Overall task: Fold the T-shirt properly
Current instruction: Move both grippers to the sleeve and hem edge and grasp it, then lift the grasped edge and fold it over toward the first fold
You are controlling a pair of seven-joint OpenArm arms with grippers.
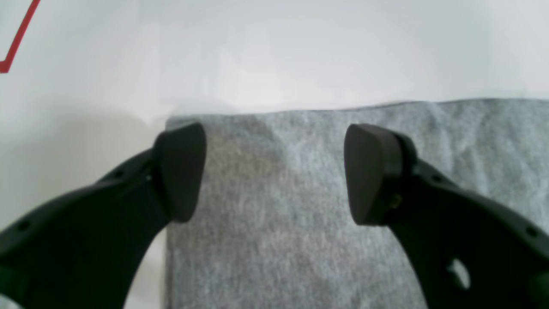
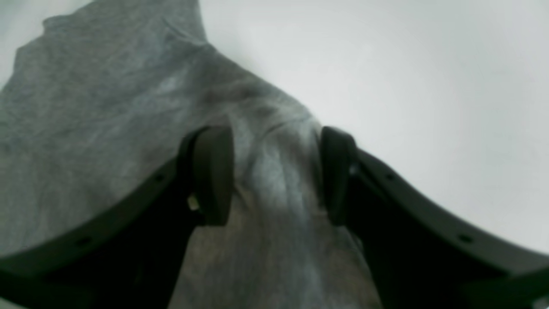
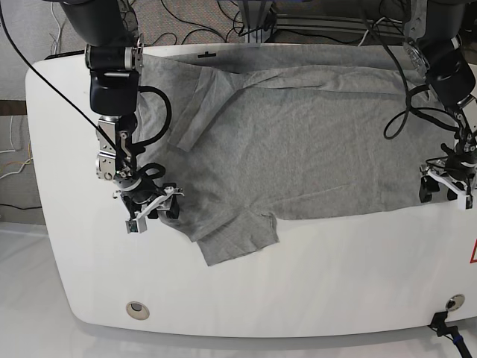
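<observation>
The grey T-shirt [image 3: 313, 142] lies spread on the white table [image 3: 313, 291], with one sleeve [image 3: 238, 239] jutting toward the front edge. At the shirt's right edge in the base view, my left gripper [image 3: 445, 190] is open. The left wrist view shows its fingers [image 1: 182, 171] straddling a flat corner of the shirt [image 1: 274, 240]. My right gripper [image 3: 149, 209] is at the shirt's left edge. In the right wrist view it [image 2: 276, 176] is partly open, with a raised ridge of cloth [image 2: 279, 180] between the pads [image 2: 214, 176].
Red tape marks [image 1: 19, 36] the table near the left gripper, seen again at the right edge [image 3: 472, 253]. Two round fittings [image 3: 136, 308] [image 3: 449, 301] sit near the table's front corners. Cables [image 3: 223, 19] run behind the far edge.
</observation>
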